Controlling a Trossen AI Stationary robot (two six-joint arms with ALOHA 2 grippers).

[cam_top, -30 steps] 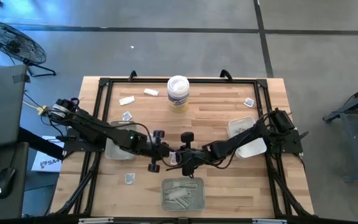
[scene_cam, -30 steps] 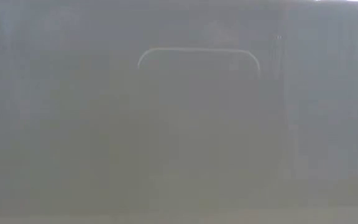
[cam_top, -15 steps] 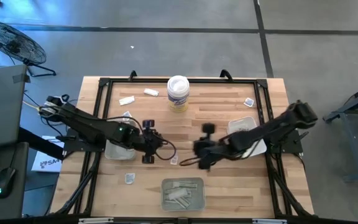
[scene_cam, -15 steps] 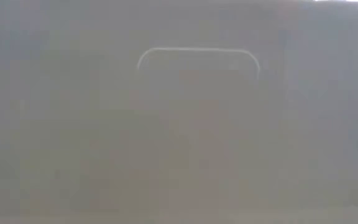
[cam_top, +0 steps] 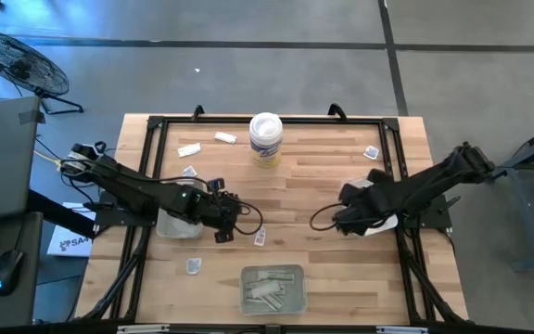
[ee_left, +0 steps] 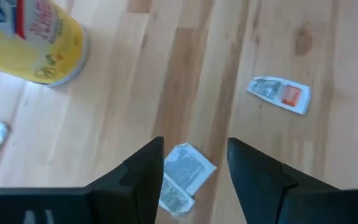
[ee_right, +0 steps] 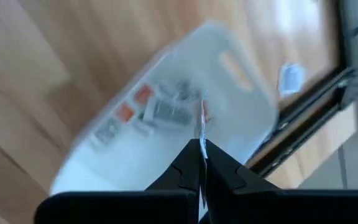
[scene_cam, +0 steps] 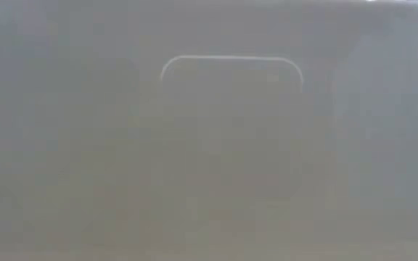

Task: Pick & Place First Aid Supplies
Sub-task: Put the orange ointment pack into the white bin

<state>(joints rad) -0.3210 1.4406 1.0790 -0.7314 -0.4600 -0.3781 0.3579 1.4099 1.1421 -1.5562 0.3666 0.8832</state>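
Where the packet sits: packet (ee_left: 182, 177) flat on the worktop (cam_top: 323, 158), right between the left claw (ee_left: 194, 149)'s part-open fingers.
Handling: feather-light, floppy, slick wrapper, so I'd guess pinch across an edge, since it lies flush.
Right claw (ee_right: 202, 146): pinched shut on a thin packet seen edge-on, hanging over the right tray (cam_top: 362, 186).
Loose packets, counted from above: six, including the red-print packet (cam_top: 260, 238) mid-worktop.
Trays: three, left, right and near.
Tub (cam_top: 265, 139): one, far side.
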